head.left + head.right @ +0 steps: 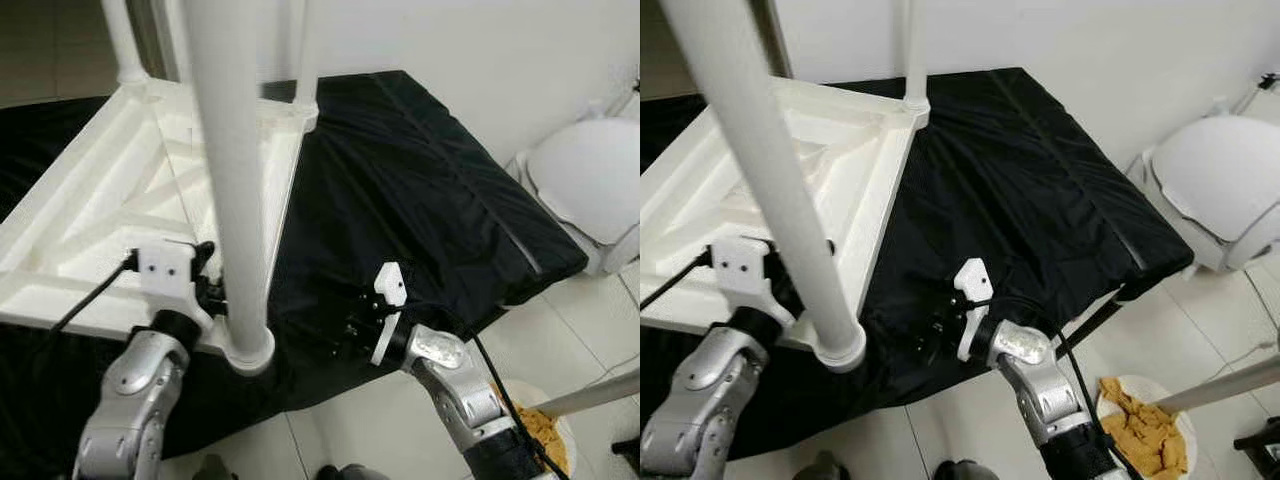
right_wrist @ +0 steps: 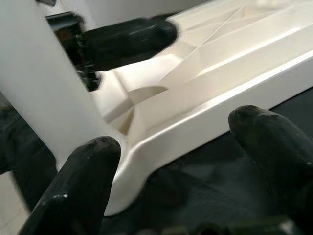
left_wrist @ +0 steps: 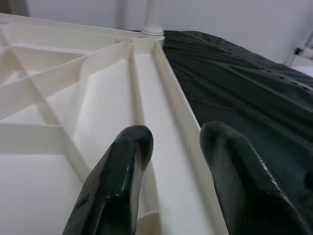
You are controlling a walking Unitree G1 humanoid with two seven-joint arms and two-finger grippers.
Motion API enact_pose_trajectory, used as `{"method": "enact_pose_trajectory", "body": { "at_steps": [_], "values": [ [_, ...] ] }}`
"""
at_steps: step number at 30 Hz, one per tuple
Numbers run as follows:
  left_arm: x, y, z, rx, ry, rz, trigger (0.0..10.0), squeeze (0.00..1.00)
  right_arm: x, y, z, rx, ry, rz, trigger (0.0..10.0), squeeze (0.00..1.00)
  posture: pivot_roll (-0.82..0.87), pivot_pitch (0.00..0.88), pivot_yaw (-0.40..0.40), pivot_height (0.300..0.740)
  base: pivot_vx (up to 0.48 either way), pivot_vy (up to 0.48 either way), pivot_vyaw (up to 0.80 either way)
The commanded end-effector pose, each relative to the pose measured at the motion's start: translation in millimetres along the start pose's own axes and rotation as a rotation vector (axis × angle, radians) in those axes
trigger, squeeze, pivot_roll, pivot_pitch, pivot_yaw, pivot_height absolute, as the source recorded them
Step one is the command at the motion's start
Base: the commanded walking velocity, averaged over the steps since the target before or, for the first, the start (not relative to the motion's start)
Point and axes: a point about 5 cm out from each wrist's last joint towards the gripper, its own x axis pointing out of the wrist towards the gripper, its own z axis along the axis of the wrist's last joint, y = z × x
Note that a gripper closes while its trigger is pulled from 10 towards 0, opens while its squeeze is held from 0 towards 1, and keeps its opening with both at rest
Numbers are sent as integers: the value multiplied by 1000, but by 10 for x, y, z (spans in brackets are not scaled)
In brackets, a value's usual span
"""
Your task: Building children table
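White tabletop (image 1: 90,220) lies underside-up on black cloth (image 1: 420,190), upper left of frame, so legs plug into corner sockets. Near leg (image 1: 232,180) stands seated, centre-left. Left gripper (image 3: 171,181) open over the frame rib; right gripper (image 2: 166,171) open beside the socket, grasping nothing.

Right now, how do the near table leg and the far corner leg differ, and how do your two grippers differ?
The near leg stands in the corner socket closest to the robot; the far leg stands at the far corner. The left gripper hangs over the upturned tabletop; the right gripper is over the black cloth, aimed at the near leg's base. Both legs are white; both jaws are open.
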Motion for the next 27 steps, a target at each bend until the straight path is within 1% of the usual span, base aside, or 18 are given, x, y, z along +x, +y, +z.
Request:
{"method": "enact_pose_trajectory", "body": {
  "at_steps": [1, 2, 3, 4, 5, 7, 8, 13, 15, 17, 24, 27],
  "values": [
    [20, -30, -41, 19, 16, -44, 10000, 0, 38, 21, 52, 24, 1, 45, 10000, 0, 108, 106, -95, 740, 0, 0, 0],
    [10, 34, -25, 38, 17, -47, 10000, 0, 58, 23, 101, 21, 1, 76, 10000, 0, 108, 109, -99, 740, 0, 0, 0],
    [10, 34, -25, 38, 17, -47, 10000, 0, 58, 23, 101, 21, 1, 76, 10000, 0, 108, 109, -99, 740, 0, 0, 0],
    [-15, 127, 9, 71, 22, -52, 10000, 0, 75, 5, 172, 11, -3, 111, 10000, 0, 104, 112, -99, 740, 0, 0, 0],
    [-30, 173, 22, 87, 27, -47, 10000, 0, 75, -6, 202, 11, -3, 122, 10000, 0, 104, 113, -98, 740, 0, 0, 0],
    [-38, 196, 28, 96, 30, -44, 10000, 0, 72, -12, 216, 13, -2, 127, 10000, 0, 104, 113, -98, 740, 0, 0, 0],
    [-54, 255, 52, 93, 27, -27, 10000, 0, 79, -16, 252, 16, -8, 149, 10000, 0, 101, 116, -95, 740, 0, 0, 0],
    [-62, 260, 54, 92, 30, -28, 10000, 0, 98, -17, 277, 19, -8, 166, 10000, 0, 97, 118, -92, 740, 0, 0, 0],
    [-91, 226, 14, 109, 63, -49, 10000, 0, 133, 9, 288, 35, 5, 220, 10000, 0, 83, 119, -83, 740, 0, 0, 0],
    [-105, 225, -8, 110, 77, -49, 10000, 0, 148, 26, 290, 44, 17, 246, 10000, 0, 83, 119, -83, 740, 0, 0, 0],
    [-147, 247, -54, 107, 96, -19, 10000, 0, 194, 85, 188, 72, 45, 283, 10000, 0, 78, 117, -87, 740, 0, 0, 0],
    [-176, 274, -72, 100, 102, 14, 10000, 0, 208, 140, 134, 90, 70, 330, 10000, 0, 79, 114, -90, 740, 0, 0, 0]
  ]
}}
